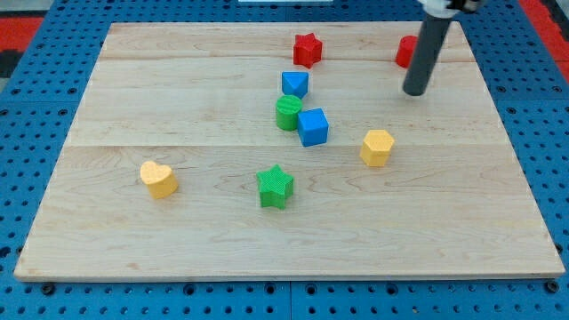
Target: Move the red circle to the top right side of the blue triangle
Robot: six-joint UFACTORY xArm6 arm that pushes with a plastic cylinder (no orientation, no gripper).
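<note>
The red circle (405,52) sits near the view's top right, partly hidden behind my dark rod. My tip (414,92) rests on the board just below and slightly right of the red circle. The blue triangle (295,84) lies near the top centre, well to the left of my tip. The rod does not touch the red circle.
A red star (308,49) lies above the blue triangle. A green circle (287,113) and a blue cube (313,127) sit just below the triangle. A yellow hexagon (377,148), a green star (276,187) and a yellow heart (159,179) lie lower on the wooden board (178,89).
</note>
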